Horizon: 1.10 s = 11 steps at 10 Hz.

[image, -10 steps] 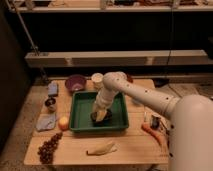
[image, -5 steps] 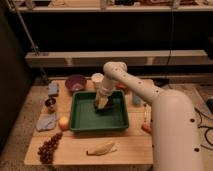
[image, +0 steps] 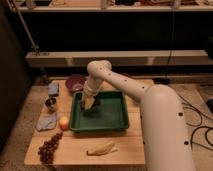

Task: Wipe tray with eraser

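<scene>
A pale wooden counter [image: 75, 150] stands on a speckled floor, with a long low shelf [image: 130, 57] behind it and darkness beyond. Dark cables [image: 200, 132] lie on the floor at 3 o'clock from the counter.

A green tray [image: 125, 117] sits in the middle of the counter. Around it, taking the tray's centre as the dial:
- a purple bowl [image: 75, 81] at 11 o'clock, just beyond the tray's far left corner
- a blue cloth [image: 53, 89] at 10 o'clock, near the counter's far left edge
- a small metal cup [image: 51, 104] at 9 o'clock
- a grey rag [image: 46, 122] at 8 o'clock, with an orange round fruit [image: 64, 123] between it and the tray wall
- a bunch of dark grapes [image: 49, 148] at 7 o'clock, by the counter's near left corner
- a banana [image: 101, 148] at 6 o'clock, near the front edge

The white arm [image: 165, 125] rises from the right, bends above the tray's far edge and comes down into the tray. The pincer [image: 90, 105] is low over the tray's floor, in its left half, at about 10 o'clock from the tray's centre. The pale yellowish patch right at the pincer's tip, between its dark fingers, is part of the pincer itself. The pincer is shut, but I cannot tell whether it truly grips the eraser.
</scene>
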### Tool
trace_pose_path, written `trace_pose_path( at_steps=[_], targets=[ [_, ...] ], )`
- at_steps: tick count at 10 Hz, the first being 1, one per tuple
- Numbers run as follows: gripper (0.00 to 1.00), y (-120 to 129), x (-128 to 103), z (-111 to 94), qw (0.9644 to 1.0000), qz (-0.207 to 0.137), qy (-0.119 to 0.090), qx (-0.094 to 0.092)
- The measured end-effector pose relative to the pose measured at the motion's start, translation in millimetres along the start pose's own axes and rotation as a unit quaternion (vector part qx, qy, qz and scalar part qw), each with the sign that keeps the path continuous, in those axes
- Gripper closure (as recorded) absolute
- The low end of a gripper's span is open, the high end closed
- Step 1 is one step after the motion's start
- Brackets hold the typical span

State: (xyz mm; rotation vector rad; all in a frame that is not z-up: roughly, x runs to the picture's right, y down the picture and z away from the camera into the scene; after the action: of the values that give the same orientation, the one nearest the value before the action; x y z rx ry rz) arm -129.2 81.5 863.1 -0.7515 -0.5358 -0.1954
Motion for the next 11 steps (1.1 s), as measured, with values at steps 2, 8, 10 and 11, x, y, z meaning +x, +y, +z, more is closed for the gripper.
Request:
trace_pose_path(
  at_steps=[2, 8, 10, 11],
  targets=[
    [1.00, 28.2, -19.0, 7.6, 0.9998, -0.015, -0.007, -0.011],
    [1.00, 95.3, 20.4, 15.9, 0.9988, -0.023, -0.013, -0.042],
    [1.00, 95.5, 59.8, 11.5, 0.9992, 0.003, -0.010, -0.040],
    [1.00, 88.1, 69.2, 8.7, 0.9993, 0.011, -0.010, -0.035]
  ],
)
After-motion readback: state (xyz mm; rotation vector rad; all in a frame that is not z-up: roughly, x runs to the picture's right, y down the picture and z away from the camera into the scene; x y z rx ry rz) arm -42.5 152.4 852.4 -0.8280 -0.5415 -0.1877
